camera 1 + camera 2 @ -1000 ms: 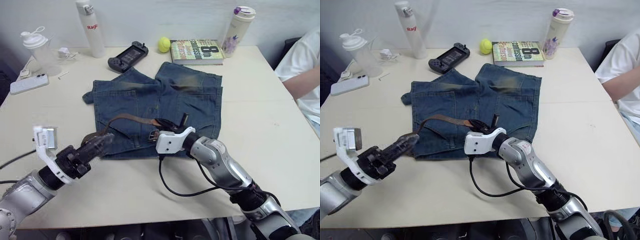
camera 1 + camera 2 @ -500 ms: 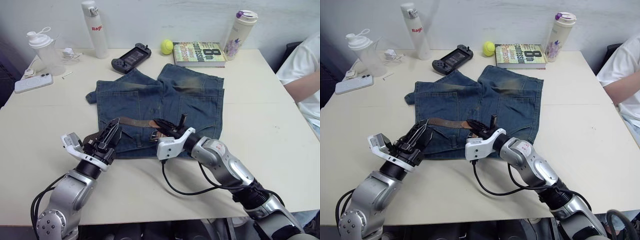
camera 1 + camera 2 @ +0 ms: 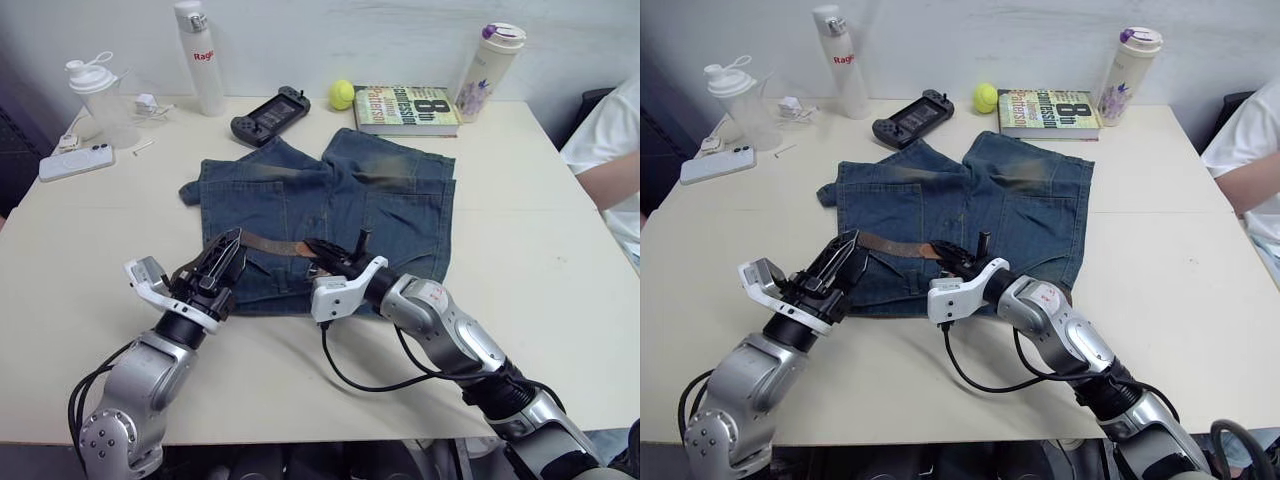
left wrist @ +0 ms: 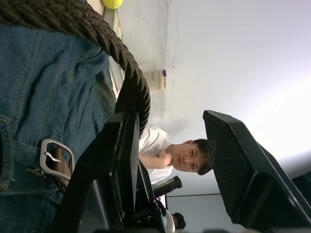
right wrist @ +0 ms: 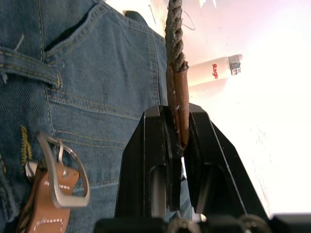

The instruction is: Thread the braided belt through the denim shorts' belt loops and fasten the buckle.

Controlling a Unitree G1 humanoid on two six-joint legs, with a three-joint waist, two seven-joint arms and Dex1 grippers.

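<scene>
Pale cream bench [image 3: 560, 290] against a white wall carries the denim shorts [image 3: 330, 215], spread flat near its middle with the waistband toward the robot and the two legs pointing away. Across the waistband lies the braided belt [image 3: 270, 242], a dark strap running between the two hands. The right arm reaches in from the lower right, elbow bent, forearm angled toward the shorts; the right hand [image 5: 176, 131] is clenched on the belt's tan leather tip, pinched flat between its two black fingers [image 5: 146, 160], with the woven strap rising beyond them. Just beside that grip the buckle [image 5: 63, 170], a silver frame with a prong on a tan tab, rests on the denim, near one of the belt loops [image 5: 29, 68]. The left arm comes up from the lower left, wrist raised, and the left hand [image 3: 222, 262] hovers at the waistband's left end with its fingers spread apart; the strap passes across one finger [image 4: 121, 145] and is not pinched. At the far edge stand a white bottle [image 3: 204, 55], a game controller [image 3: 270, 102], a yellow ball [image 3: 343, 94], a book [image 3: 405, 108] and a tumbler [image 3: 490, 58]
</scene>
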